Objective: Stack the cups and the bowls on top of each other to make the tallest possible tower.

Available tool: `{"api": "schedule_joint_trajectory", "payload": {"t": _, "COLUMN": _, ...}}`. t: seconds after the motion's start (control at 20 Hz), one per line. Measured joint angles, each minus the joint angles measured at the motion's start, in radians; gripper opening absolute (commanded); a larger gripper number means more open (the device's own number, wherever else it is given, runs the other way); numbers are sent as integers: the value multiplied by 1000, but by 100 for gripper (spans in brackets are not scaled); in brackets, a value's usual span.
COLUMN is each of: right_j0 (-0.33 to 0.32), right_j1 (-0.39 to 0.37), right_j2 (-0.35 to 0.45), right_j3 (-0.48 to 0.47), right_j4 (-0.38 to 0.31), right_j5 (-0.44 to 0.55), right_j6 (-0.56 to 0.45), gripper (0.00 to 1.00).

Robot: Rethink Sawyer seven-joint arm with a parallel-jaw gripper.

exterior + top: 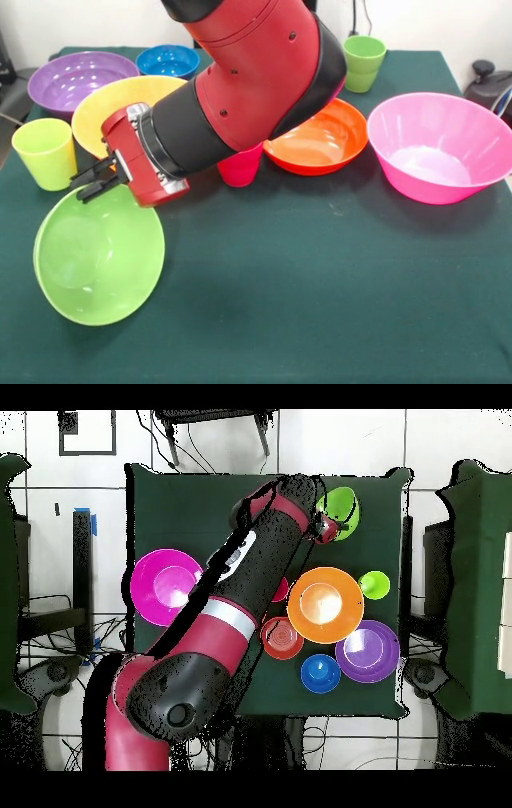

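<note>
My gripper is at the far rim of the lime green bowl, with its jaws shut on that rim. The bowl tilts with its inside towards the front table edge. From overhead the gripper meets the same bowl. Near it stand a light green cup, the yellow-orange bowl and a red-pink cup. An orange bowl and the large pink bowl are on the right. No tower shows; each cup and bowl stands alone.
The purple bowl, the blue bowl and a second light green cup stand along the far edge. My arm hangs low over the table's middle. The dark green cloth covers the table.
</note>
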Motion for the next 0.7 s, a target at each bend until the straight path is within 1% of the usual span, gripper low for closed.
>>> {"api": "schedule_joint_trajectory", "payload": {"t": 0.5, "right_j0": 2, "right_j1": 7, "right_j2": -4, "right_j3": -11, "right_j4": -13, "right_j5": 91, "right_j6": -21, "gripper": 0}}
{"api": "schedule_joint_trajectory", "payload": {"t": 0.7, "right_j0": 2, "right_j1": 29, "right_j2": -16, "right_j3": -35, "right_j4": -33, "right_j5": 125, "right_j6": -21, "gripper": 0}}
